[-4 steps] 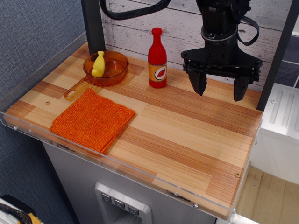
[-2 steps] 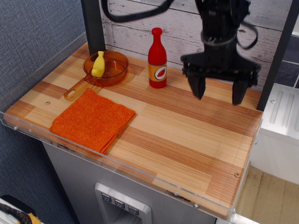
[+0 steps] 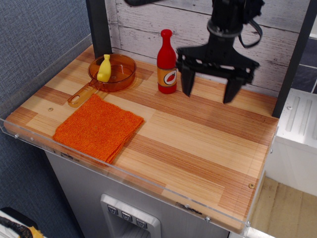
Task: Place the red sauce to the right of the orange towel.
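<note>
The red sauce [image 3: 167, 63] is a glossy red bottle with a round cap and an orange label. It stands upright at the back of the wooden table. The orange towel [image 3: 98, 127] lies folded flat at the front left. My gripper [image 3: 209, 92] hangs just right of the bottle, a little above the table. Its two black fingers are spread wide and hold nothing. The left finger [image 3: 187, 82] is close beside the bottle but apart from it.
A translucent orange-brown pan [image 3: 113, 72] with a handle sits at the back left with a small yellow banana-shaped toy [image 3: 104, 68] in it. A white plank wall runs behind the table. A clear plastic rim [image 3: 124, 173] edges the table's front and left.
My gripper has moved left towards the red bottle, staying open. The bottle, towel and pan have not moved.
</note>
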You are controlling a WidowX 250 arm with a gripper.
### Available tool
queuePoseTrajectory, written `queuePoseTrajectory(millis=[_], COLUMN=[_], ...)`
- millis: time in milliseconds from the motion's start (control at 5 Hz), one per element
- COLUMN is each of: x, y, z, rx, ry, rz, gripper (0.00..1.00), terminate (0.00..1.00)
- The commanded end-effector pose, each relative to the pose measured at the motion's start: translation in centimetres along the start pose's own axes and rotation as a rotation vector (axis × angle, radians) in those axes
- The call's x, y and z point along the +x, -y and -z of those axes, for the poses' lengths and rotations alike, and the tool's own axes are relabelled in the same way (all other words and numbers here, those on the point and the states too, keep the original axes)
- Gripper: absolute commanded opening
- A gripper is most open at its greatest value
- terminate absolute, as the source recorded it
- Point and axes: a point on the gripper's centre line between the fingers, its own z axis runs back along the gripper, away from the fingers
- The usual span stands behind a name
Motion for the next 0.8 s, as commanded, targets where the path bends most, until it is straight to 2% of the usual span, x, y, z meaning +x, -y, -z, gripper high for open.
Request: queuePoseTrajectory(millis=[0, 600], x=[2.9, 4.9], y=[-4.3, -7.7], z=[-2.1, -2.6], rx=[-0.036, -0.036], ry=[-0.002, 0.016], rz=[-0.087, -0.186], gripper=[1.00, 1.00], terminate=[0.00, 0.00])
